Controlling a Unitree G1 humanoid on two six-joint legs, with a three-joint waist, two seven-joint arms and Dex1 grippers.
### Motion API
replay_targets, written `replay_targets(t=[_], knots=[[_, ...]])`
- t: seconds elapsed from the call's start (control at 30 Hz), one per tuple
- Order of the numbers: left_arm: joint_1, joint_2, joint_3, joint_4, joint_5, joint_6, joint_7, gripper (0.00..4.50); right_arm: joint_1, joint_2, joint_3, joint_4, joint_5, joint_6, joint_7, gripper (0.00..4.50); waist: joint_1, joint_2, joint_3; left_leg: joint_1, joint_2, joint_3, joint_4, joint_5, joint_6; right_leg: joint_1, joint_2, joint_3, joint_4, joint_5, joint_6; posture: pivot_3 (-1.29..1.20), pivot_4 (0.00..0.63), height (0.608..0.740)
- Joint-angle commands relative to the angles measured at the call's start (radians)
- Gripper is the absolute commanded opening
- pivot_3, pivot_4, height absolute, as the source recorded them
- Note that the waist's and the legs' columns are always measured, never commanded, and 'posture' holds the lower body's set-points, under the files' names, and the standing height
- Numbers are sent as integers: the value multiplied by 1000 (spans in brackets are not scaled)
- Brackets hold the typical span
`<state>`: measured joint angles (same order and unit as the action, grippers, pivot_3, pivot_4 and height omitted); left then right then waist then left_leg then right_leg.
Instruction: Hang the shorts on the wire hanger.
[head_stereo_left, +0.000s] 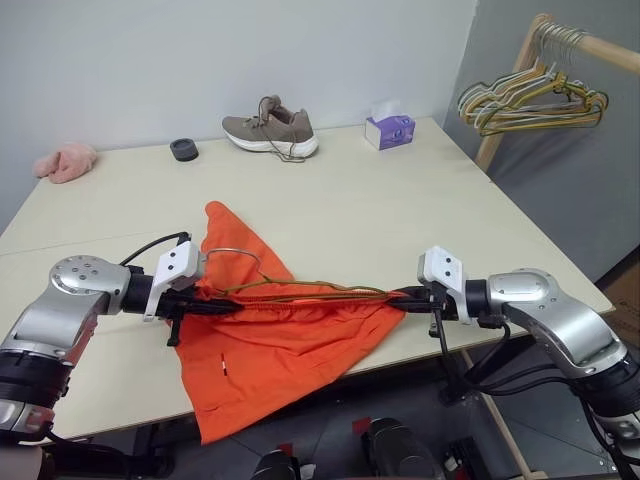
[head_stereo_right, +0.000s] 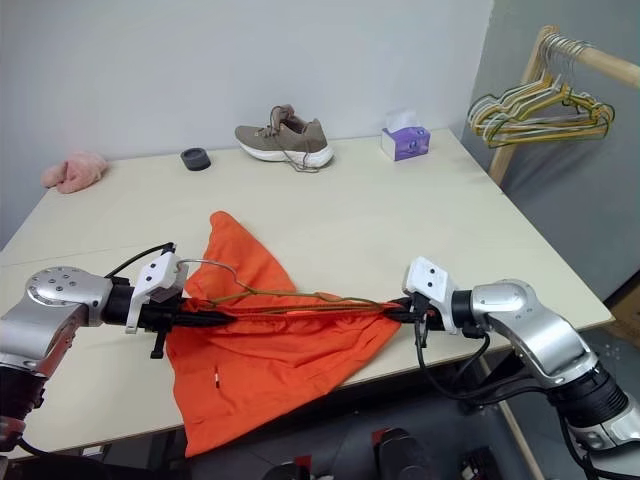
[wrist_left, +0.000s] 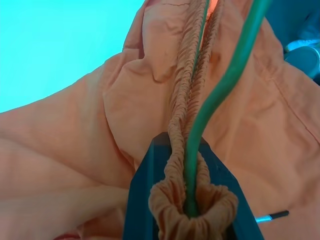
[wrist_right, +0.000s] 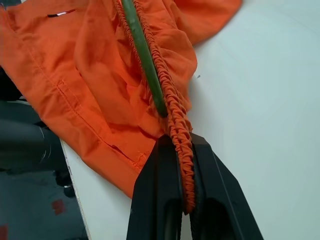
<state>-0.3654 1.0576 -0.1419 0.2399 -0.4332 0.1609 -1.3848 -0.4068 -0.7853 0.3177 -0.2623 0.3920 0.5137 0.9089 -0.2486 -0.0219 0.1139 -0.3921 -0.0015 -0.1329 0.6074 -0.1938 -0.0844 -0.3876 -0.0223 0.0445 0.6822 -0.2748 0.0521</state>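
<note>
The bright orange shorts are pulled taut by the gathered waistband between my two grippers, and one part of them drapes over the table's front edge. The olive-green wire hanger runs along the waistband, its curved hook rising near my left gripper. In the left wrist view, the left gripper is shut on the waistband with the wire pinched in it. My right gripper is shut on the waistband's other end, where the wire stops just short of its fingers.
At the back of the beige table are a tan shoe, a purple tissue box, a small black ring and a pink cloth. A wooden rack with bunched hangers stands at the right.
</note>
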Motion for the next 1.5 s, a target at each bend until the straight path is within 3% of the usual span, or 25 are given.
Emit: replay_targets(t=[0.03, 0.53, 1.13, 1.4, 1.5], knots=[[31, 128, 63, 206, 137, 59, 80, 0, 26, -131, -101, 106, -121, -38, -12, 32, 0, 0, 0, 0, 0, 0, 0, 0, 0, 0, 0, 0, 0, 0, 0, -216, 35, 740], [16, 123, 33, 283, 176, 28, 150, 0, 67, -173, -69, 139, -267, -374, 43, 32, 0, 0, 0, 0, 0, 0, 0, 0, 0, 0, 0, 0, 0, 0, 0, -220, 41, 740], [8, 145, -16, 333, 191, -51, 197, 0, 96, -225, -85, 252, -304, -482, 63, 32, 2, 0, 0, 0, 0, 0, 0, 0, 0, 0, 0, 0, 0, 0, 0, -218, 41, 740], [4, 153, -29, 347, 188, -65, 229, 0, 81, -307, -69, 394, -432, -746, 45, 32, 3, 0, 0, 0, 0, 0, 0, 0, 0, 1, 0, 0, 0, 0, 0, -219, 45, 740], [-16, 136, -37, 353, 193, -67, 257, 0, 69, -264, -64, 352, -402, -729, 32, 32, 3, 0, 0, 1, 0, 0, 0, 0, 0, 1, 0, 0, 0, 0, 0, -221, 43, 740]])
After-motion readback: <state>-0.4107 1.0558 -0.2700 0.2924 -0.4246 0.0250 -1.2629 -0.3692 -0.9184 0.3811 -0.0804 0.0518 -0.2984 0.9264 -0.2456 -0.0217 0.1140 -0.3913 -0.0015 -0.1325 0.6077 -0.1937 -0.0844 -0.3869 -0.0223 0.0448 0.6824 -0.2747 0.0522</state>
